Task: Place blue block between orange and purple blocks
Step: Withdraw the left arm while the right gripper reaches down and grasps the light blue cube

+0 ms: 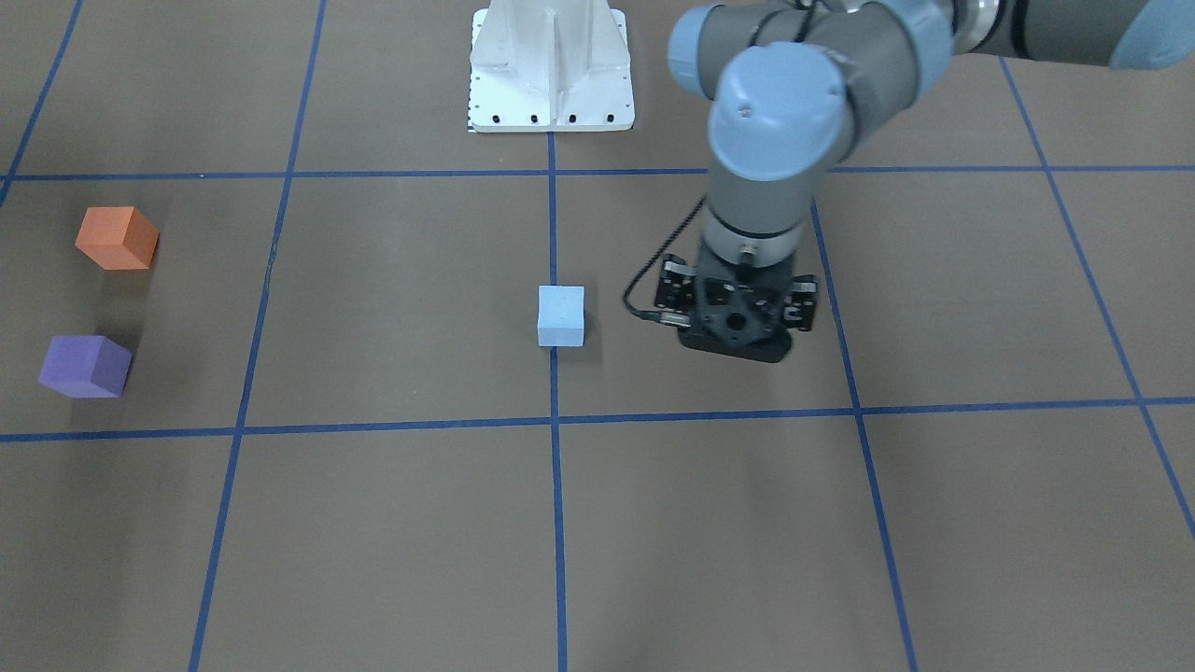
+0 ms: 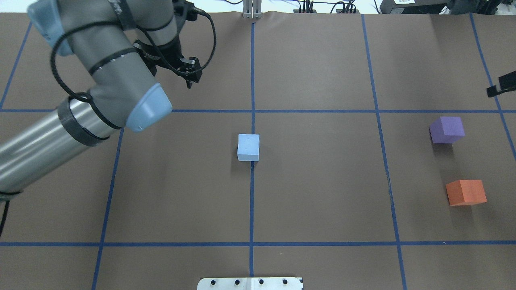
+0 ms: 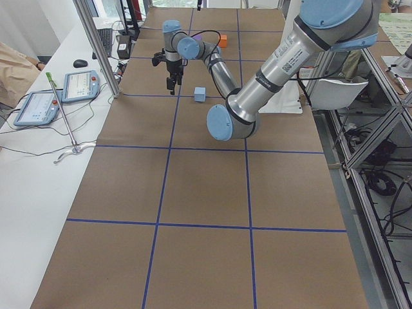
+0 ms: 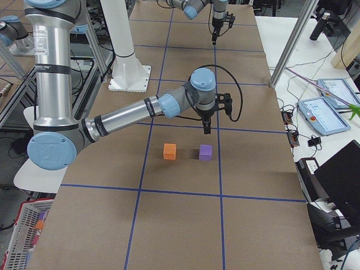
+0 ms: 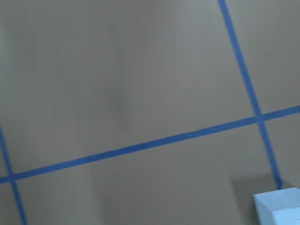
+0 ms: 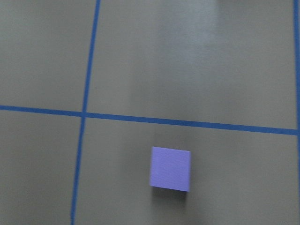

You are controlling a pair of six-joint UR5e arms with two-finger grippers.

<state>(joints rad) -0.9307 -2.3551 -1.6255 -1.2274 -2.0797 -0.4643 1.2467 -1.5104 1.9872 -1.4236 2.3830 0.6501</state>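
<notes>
The light blue block (image 1: 561, 315) (image 2: 248, 147) sits at the table's middle on a blue tape line; its corner shows in the left wrist view (image 5: 279, 208). The orange block (image 2: 466, 192) (image 1: 117, 238) and the purple block (image 2: 446, 129) (image 1: 85, 366) (image 6: 170, 168) stand apart from each other at the robot's right. My left gripper (image 2: 188, 82) (image 1: 738, 331) hovers to the left of and beyond the blue block, empty, its fingers wide open. My right gripper (image 2: 500, 86) is cut off by the overhead view's right edge, beyond the purple block; it is open and empty.
The white robot base (image 1: 551, 70) stands at the table's near middle edge. Blue tape lines grid the brown table (image 2: 322, 193). A side bench with tablets (image 3: 80, 84) and a metal post (image 3: 96, 45) borders the far side.
</notes>
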